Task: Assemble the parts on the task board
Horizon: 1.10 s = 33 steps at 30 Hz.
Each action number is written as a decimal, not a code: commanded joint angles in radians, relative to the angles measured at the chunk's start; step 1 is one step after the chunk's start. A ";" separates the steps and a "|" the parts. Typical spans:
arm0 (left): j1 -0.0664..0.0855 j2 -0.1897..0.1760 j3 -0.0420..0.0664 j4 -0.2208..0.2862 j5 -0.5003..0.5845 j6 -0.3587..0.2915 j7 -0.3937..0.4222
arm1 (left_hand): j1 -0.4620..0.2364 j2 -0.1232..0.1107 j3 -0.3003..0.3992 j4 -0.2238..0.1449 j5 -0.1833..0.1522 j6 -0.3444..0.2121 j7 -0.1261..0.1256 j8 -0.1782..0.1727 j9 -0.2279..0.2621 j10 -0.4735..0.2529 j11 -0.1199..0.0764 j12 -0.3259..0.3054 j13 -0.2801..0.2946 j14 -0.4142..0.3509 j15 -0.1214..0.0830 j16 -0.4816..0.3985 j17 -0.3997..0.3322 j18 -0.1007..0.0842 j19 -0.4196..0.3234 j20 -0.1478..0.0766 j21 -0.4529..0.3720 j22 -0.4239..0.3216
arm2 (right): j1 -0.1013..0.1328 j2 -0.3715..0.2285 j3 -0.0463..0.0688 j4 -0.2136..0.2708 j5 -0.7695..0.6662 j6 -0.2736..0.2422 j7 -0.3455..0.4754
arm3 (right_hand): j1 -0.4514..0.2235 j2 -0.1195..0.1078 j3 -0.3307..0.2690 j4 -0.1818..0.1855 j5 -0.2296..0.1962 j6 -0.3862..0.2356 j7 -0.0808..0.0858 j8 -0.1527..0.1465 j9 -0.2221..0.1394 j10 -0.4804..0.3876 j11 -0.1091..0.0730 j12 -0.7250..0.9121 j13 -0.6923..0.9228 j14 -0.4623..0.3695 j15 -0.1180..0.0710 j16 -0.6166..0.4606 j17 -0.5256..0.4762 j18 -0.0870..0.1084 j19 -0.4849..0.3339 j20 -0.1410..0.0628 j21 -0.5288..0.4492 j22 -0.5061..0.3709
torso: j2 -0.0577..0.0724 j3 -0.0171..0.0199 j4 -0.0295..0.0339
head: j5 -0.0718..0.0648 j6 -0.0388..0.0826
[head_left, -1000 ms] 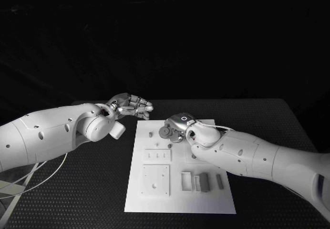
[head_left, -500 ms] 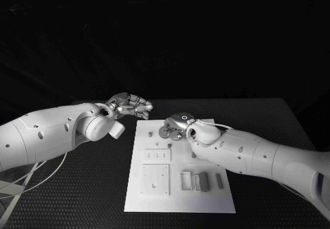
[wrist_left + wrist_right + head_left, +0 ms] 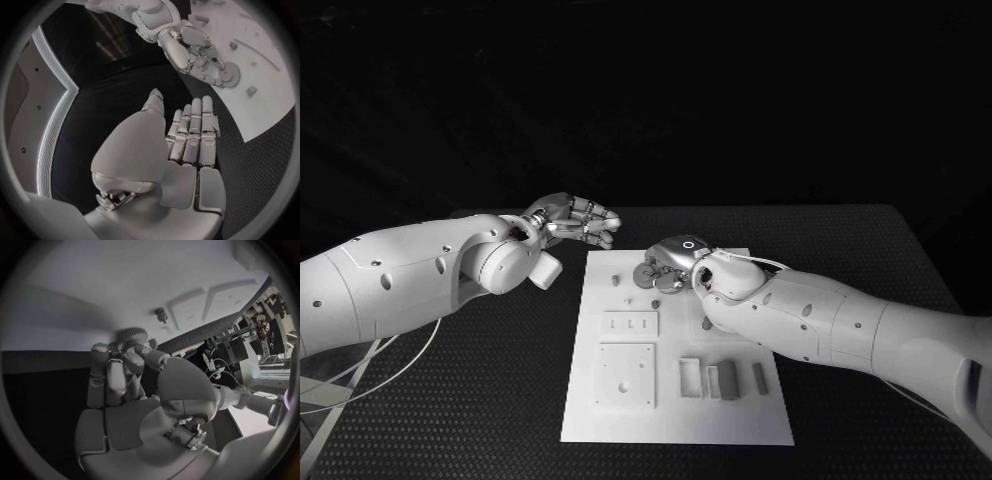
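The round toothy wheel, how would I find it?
Look at the white task board on the black table. At its far end, the right hand is down at a grey, round gear with teeth round its rim; the other pieces nearby are small pegs and straight blocks.

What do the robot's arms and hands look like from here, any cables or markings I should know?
Both arms are smooth white shells with small dark dots. The left hand and right hand are silver, metallic and segmented. A thin pale cable loops beneath the left arm, another thin cable arcs over the right wrist, and a small ring marking sits on the right hand's back.
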 commanded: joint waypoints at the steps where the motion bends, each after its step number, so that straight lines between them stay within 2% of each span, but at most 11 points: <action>1: 0.000 0.002 0.001 0.001 0.004 0.013 0.006 | -0.007 0.002 0.005 0.000 0.000 -0.008 0.048 -0.005 -0.002 -0.004 0.006 -0.005 -0.001 0.003 0.006 -0.006 0.001 0.018 0.001 0.004 -0.003 0.001 | -0.007 -0.005 -0.005 -0.002 -0.009 0.031 -0.027 | -0.001 -0.021 -0.004 -0.007 0.003 0.015 0.002 0.007 0.003 0.006 0.004 0.003 0.000 0.009 0.002 0.006 0.002 0.041 0.000 -0.008 0.007 0.021 | 0.000 0.0005 -0.0001 | 0.001 0.000; 9: -0.001 0.000 0.001 0.001 0.004 0.014 0.007 | -0.007 0.002 0.005 0.000 0.000 -0.008 0.048 -0.005 -0.002 -0.004 0.006 -0.005 -0.001 0.003 0.006 -0.006 0.001 0.018 0.001 0.004 -0.004 0.001 | -0.007 -0.020 -0.004 0.015 -0.025 0.005 -0.042 | -0.004 -0.045 -0.007 -0.003 0.003 0.043 0.007 0.024 0.007 0.006 0.008 0.004 0.000 0.017 0.007 0.005 0.004 0.041 0.006 -0.010 0.008 0.017 | 0.000 0.0011 -0.0011 | 0.001 -0.002; 19: -0.001 -0.002 0.001 0.002 0.004 0.012 0.007 | -0.008 0.002 0.006 0.000 0.000 -0.009 0.047 -0.005 -0.002 -0.004 0.006 -0.006 -0.001 0.004 0.006 -0.006 0.002 0.018 0.001 0.004 -0.004 0.002 | -0.006 -0.033 -0.003 0.033 -0.029 -0.007 -0.048 | -0.002 -0.057 -0.007 -0.003 0.003 0.051 0.007 0.028 0.008 0.007 0.009 0.005 -0.001 0.020 0.007 0.005 0.005 0.041 0.009 -0.011 0.008 0.016 | 0.000 0.0018 -0.0018 | 0.000 0.001; 22: -0.001 -0.002 0.001 0.002 0.004 0.013 0.007 | -0.008 0.002 0.006 0.000 0.000 -0.009 0.047 -0.005 -0.002 -0.004 0.006 -0.006 -0.001 0.004 0.006 -0.006 0.002 0.018 0.001 0.004 -0.004 0.002 | -0.006 -0.043 -0.001 0.041 -0.031 -0.023 -0.052 | -0.002 -0.057 -0.007 -0.003 0.003 0.051 0.007 0.028 0.008 0.007 0.009 0.005 -0.001 0.020 0.007 0.005 0.004 0.041 0.009 -0.011 0.008 0.016 | 0.000 0.0016 -0.0014 | 0.000 0.002; 24: -0.001 -0.004 0.001 0.001 0.004 0.012 0.007 | -0.008 0.002 0.006 0.000 0.000 -0.009 0.047 -0.005 -0.002 -0.004 0.006 -0.006 -0.001 0.004 0.006 -0.006 0.002 0.018 0.001 0.004 -0.004 0.002 | -0.004 -0.053 0.003 0.050 -0.025 -0.053 -0.042 | -0.001 -0.059 -0.007 -0.003 0.003 0.051 0.007 0.028 0.007 0.007 0.009 0.005 -0.001 0.020 0.007 0.004 0.004 0.041 0.009 -0.011 0.008 0.016 | 0.000 0.0017 -0.0013 | -0.001 0.003; 25: -0.001 -0.005 0.001 0.000 0.004 0.011 0.008 | -0.008 0.001 0.006 0.000 0.000 -0.009 0.047 -0.005 -0.002 -0.004 0.006 -0.006 -0.001 0.004 0.006 -0.006 0.002 0.018 0.001 0.004 -0.004 0.002 | -0.002 -0.063 0.008 0.063 -0.016 -0.081 -0.031 | 0.000 -0.062 -0.007 -0.004 0.003 0.051 0.007 0.028 0.007 0.007 0.009 0.005 -0.001 0.020 0.007 0.004 0.003 0.041 0.009 -0.012 0.008 0.016 | -0.001 0.0014 -0.0014 | -0.001 0.005; 28: -0.001 -0.009 0.001 -0.003 0.004 0.007 0.012 | -0.007 0.001 0.007 -0.001 0.000 -0.008 0.047 -0.005 -0.002 -0.004 0.005 -0.005 -0.001 0.004 0.006 -0.007 0.002 0.018 0.000 0.004 -0.004 0.002 | 0.004 -0.096 0.044 0.114 0.012 -0.129 -0.003 | 0.012 -0.072 -0.003 -0.013 0.003 0.047 0.007 0.026 0.005 0.009 0.009 0.005 -0.002 0.022 0.007 0.003 0.003 0.041 0.012 -0.014 0.008 0.015 | -0.001 0.0011 -0.0031 | -0.001 0.006; 29: -0.001 -0.010 0.001 -0.003 0.004 0.006 0.013 | -0.007 0.001 0.007 -0.001 0.000 -0.008 0.047 -0.005 -0.001 -0.004 0.005 -0.005 -0.001 0.004 0.006 -0.007 0.002 0.018 0.000 0.004 -0.004 0.002 | 0.009 -0.105 0.051 0.128 0.022 -0.139 0.005 | 0.016 -0.075 -0.003 -0.017 0.003 0.047 0.007 0.025 0.005 0.009 0.009 0.006 -0.003 0.023 0.007 0.003 0.003 0.041 0.013 -0.015 0.008 0.015 | -0.001 0.0014 -0.0035 | -0.001 0.008; 30: -0.001 -0.011 0.001 -0.004 0.004 0.006 0.014 | -0.007 0.000 0.007 -0.001 0.000 -0.008 0.047 -0.005 -0.001 -0.004 0.005 -0.005 -0.001 0.004 0.006 -0.007 0.002 0.018 0.000 0.004 -0.004 0.002 | 0.013 -0.112 0.056 0.137 0.030 -0.145 0.012 | 0.019 -0.078 -0.002 -0.019 0.003 0.047 0.007 0.025 0.005 0.010 0.009 0.006 -0.003 0.024 0.007 0.003 0.003 0.041 0.014 -0.015 0.008 0.015 | -0.001 0.0017 -0.0044 | -0.001 0.009; 31: -0.001 -0.013 0.001 -0.004 0.004 0.003 0.014 | -0.007 0.000 0.007 -0.001 0.000 -0.008 0.047 -0.005 -0.001 -0.004 0.005 -0.005 -0.001 0.004 0.006 -0.007 0.002 0.018 0.000 0.004 -0.004 0.002 | 0.021 -0.127 0.066 0.153 0.063 -0.144 0.051 | 0.020 -0.081 -0.002 -0.021 0.003 0.047 0.007 0.025 0.005 0.010 0.009 0.006 -0.003 0.025 0.007 0.003 0.003 0.041 0.014 -0.015 0.008 0.015 | -0.001 0.0019 -0.0047 | -0.001 0.010; 33: -0.001 -0.015 0.001 -0.004 0.004 0.001 0.019 | -0.006 0.000 0.007 -0.001 0.000 -0.008 0.047 -0.005 -0.001 -0.004 0.005 -0.005 -0.001 0.004 0.006 -0.007 0.002 0.019 0.000 0.004 -0.004 0.002 | 0.037 -0.151 0.083 0.171 0.145 -0.112 0.133 | 0.023 -0.092 -0.003 -0.024 0.003 0.047 0.008 0.025 0.004 0.011 0.009 0.006 -0.004 0.023 0.007 0.001 -0.001 0.041 0.015 -0.016 0.007 0.014 | -0.002 0.0021 -0.0064 | -0.003 0.013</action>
